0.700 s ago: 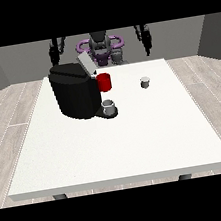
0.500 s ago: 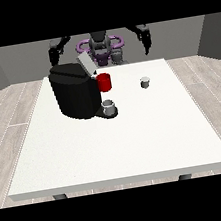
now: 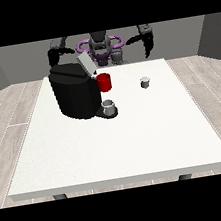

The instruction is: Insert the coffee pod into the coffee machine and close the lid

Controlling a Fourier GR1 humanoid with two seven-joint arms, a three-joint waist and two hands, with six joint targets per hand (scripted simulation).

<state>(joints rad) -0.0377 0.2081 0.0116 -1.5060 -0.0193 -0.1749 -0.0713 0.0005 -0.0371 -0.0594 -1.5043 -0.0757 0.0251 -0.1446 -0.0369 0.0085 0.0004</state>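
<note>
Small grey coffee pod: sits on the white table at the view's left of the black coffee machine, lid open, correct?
Not quite. The front view shows the small grey coffee pod on the white table at the view's right of the black coffee machine, not its left. The lid is open, as you said.

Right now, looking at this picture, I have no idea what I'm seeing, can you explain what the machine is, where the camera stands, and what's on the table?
The camera stands across the white table and faces a humanoid robot at the far edge. Both arms are raised. One robot hand shows at the view's left, the other robot hand at the view's right, and neither holds anything. On the table is a black coffee machine with its lid tilted open, a red part on its side and a small cup at its base. The small grey coffee pod stands apart to the right, untouched.
</note>
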